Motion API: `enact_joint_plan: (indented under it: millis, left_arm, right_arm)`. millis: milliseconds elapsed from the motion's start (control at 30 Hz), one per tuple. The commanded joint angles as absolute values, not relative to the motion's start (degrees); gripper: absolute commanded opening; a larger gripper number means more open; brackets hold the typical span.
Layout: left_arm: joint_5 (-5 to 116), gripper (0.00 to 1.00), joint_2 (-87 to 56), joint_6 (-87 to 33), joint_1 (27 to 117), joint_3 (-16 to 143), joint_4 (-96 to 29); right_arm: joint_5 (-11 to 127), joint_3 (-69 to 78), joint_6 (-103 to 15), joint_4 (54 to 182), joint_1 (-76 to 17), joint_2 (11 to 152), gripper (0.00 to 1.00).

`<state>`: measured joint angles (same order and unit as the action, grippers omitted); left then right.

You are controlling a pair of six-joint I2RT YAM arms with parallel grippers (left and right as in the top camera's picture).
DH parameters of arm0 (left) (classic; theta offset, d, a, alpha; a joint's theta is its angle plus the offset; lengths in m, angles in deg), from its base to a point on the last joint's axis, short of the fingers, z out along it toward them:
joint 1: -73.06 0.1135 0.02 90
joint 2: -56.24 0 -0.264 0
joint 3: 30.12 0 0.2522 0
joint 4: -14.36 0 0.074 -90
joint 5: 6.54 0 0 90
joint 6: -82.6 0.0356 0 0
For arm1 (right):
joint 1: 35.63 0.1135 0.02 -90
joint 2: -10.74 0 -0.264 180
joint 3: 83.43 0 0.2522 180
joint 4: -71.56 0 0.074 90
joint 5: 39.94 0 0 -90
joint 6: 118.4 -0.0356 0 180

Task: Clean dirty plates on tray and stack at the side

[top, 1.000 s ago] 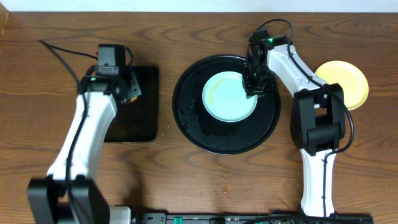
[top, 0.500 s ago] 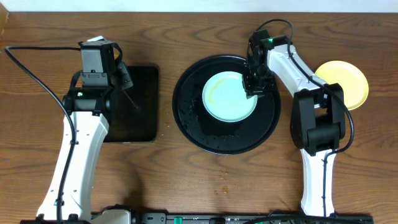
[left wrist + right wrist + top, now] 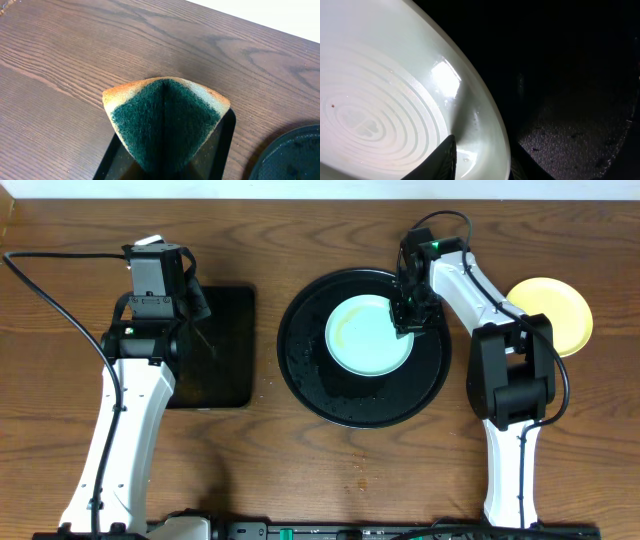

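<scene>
Brown wood-grain table (image 3: 300,480) is seen under everything. At its middle a round tray (image 3: 300,380) is set, and a mint plate (image 3: 365,340) is laid in it, near its centre. That plate's far right rim is pinched by the right gripper (image 3: 408,318), one finger (image 3: 442,160) being placed inside the rim. To the left, a folded sponge (image 3: 165,120) is clamped by the left gripper (image 3: 198,315) above a rectangular tray (image 3: 230,370). A yellow plate (image 3: 555,310) is set on the table, right of the round tray.
</scene>
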<state>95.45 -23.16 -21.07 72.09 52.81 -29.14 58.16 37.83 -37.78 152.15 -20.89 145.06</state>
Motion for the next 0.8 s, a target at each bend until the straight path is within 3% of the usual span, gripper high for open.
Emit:
enact_joint_plan:
  millis: [0,333,767]
  left_arm:
    - [95.9,0.07,-23.5,-20.8,72.1,53.5,-29.1]
    - [89.9,0.08,-23.7,-21.0,72.2,53.2,-30.0]
    - [94.2,0.08,-26.9,-18.6,72.8,53.2,-28.9]
  right_arm:
    - [57.6,36.2,-37.1,151.5,-20.2,147.5,0.30]
    - [57.6,36.2,-37.1,151.4,-20.2,147.5,0.29]
    - [57.6,36.2,-37.1,151.5,-20.2,147.5,0.30]
